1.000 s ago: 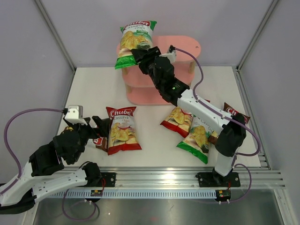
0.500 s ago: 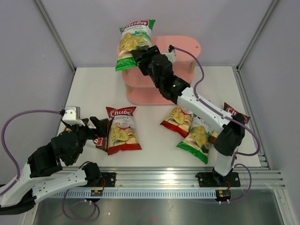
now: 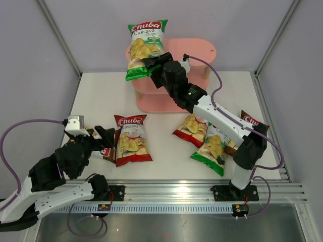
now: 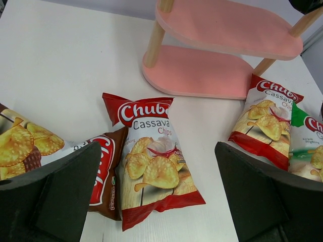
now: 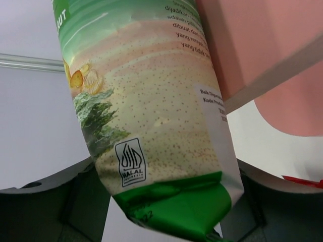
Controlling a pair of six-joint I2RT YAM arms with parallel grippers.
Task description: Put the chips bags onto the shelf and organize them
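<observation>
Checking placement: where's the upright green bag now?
Top view: green bag upright at the top-left end of the pink shelf, its bottom edge inside the right hand; resting on the shelf or not is unclear.

Two slim arms, the left arm and the right arm, each of glossy white shell links between chunky matte-black joint housings. Small green light on a black joint of the right one. Purple cable looped wide off the left, second purple cable arched along the right. Small white camera box at the left wrist. Left gripper with broad, wedge-shaped, dull dark-grey fingers; right gripper in the same dull grey. Black base plates bolted to a ribbed silver rail, with a small circuit board below each.
</observation>
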